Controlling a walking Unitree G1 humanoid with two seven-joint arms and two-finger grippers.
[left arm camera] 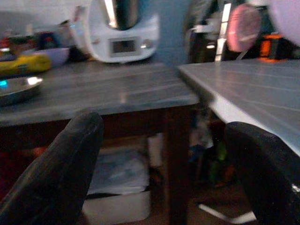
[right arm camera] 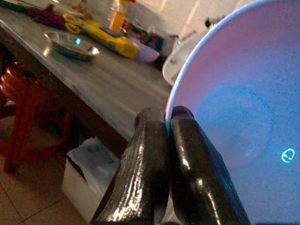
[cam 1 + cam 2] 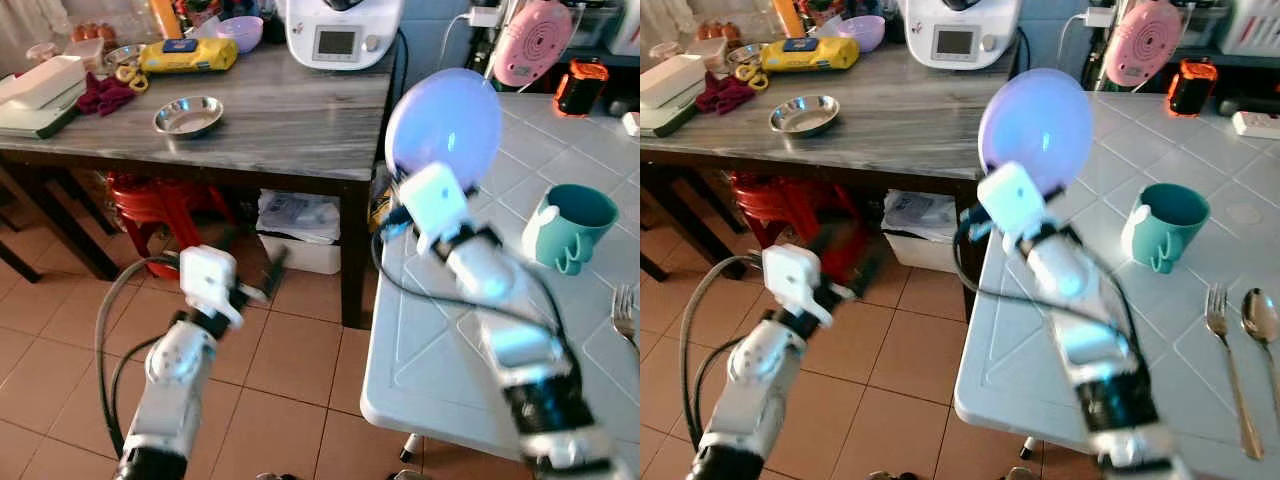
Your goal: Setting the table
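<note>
Lavender plate (image 3: 444,125): held on edge, near upright, over the far-left part of the white table (image 3: 430,350), left of the teal mug (image 3: 567,226). Right gripper (image 2: 168,140) clamps the rim, one finger on each face. Probably stiff, glazed and breakable, though blur hides the material; smooth faces may slip in a rim pinch, so lay it down flat and gently. Fork (image 3: 1225,360) and spoon (image 3: 1260,320) lie further right. Left gripper (image 1: 164,164) idle, fingers spread, above the floor.

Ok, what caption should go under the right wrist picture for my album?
The right tool pinches the rim of a lilac plate beside the grey table.
</note>
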